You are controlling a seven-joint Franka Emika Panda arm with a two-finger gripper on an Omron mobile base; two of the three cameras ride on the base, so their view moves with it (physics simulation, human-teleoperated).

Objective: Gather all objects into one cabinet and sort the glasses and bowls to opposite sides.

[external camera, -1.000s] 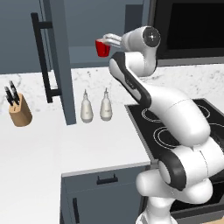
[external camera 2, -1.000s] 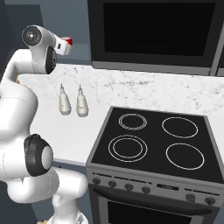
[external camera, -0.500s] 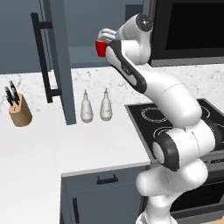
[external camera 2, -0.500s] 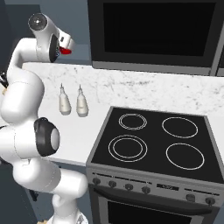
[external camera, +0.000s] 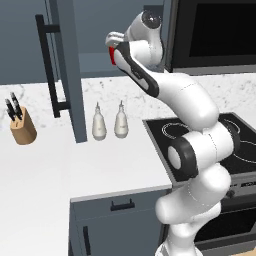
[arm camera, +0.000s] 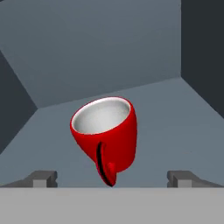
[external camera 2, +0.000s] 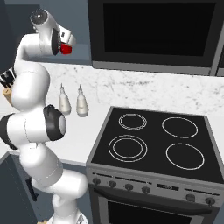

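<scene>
— Up at the open wall cabinet (external camera: 100, 30), what is the arm doing?
— The gripper (arm camera: 111, 178) is raised to the cabinet mouth, its two dark fingertips (arm camera: 43, 178) set wide apart at either side of the red mug (arm camera: 107, 135).
— So is it pinching the mug?
— No. In the hand view the mug sits between the tips, tilted, its pale inside facing up and its handle toward the camera, but neither tip visibly touches it.
— Where is the mug in the room?
— Over the blue-grey inner shelf (arm camera: 175, 118), in front of the back wall. From the left base view a sliver of red (external camera: 112, 55) peeks beside the wrist; from the right it shows below the hand (external camera 2: 65, 49).
— And lower down?
— Two pale shaker bottles (external camera: 99, 122) stand side by side on the white counter (external camera: 60, 165), a knife block (external camera: 22, 127) off to their left, the black stovetop (external camera 2: 153, 142) to their right.
</scene>
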